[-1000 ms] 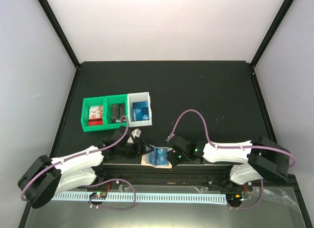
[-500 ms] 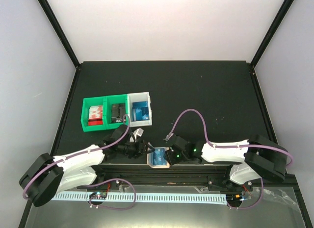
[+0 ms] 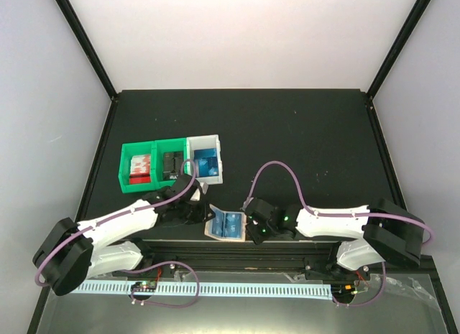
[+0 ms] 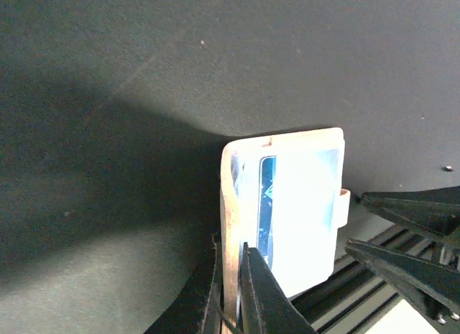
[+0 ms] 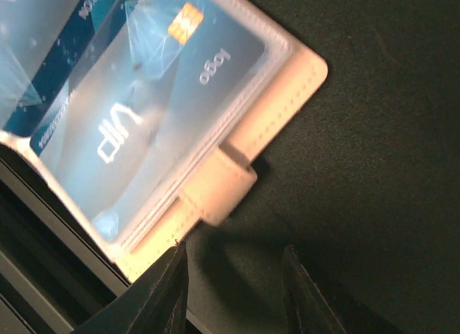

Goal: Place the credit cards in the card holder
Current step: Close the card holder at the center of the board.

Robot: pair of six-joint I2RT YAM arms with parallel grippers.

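The tan card holder [image 3: 213,230] lies open at the near table edge, with blue credit cards [image 3: 230,225] under its clear sleeves. My left gripper [image 3: 207,217] is shut on the holder's left flap, and in the left wrist view the jaws [image 4: 231,294] pinch the flap's tan edge [image 4: 228,205], which stands upright. Beside the holder's right edge, my right gripper [image 3: 254,230] is open. In the right wrist view, a card [image 5: 144,126] marked VIP shows in the sleeve. The holder's strap tab [image 5: 219,187] lies just ahead of the open gripper [image 5: 233,291]. More blue cards [image 3: 206,165] sit in the white bin.
Three small bins stand in a row behind the left arm: two green ones [image 3: 127,184] [image 3: 172,142] and a white one [image 3: 203,141]. A black rail [image 3: 287,246] runs along the near edge just below the holder.
My left gripper has closed on the holder's left flap and its arm has swung up and right. The holder has shifted slightly left. The right arm has barely moved.
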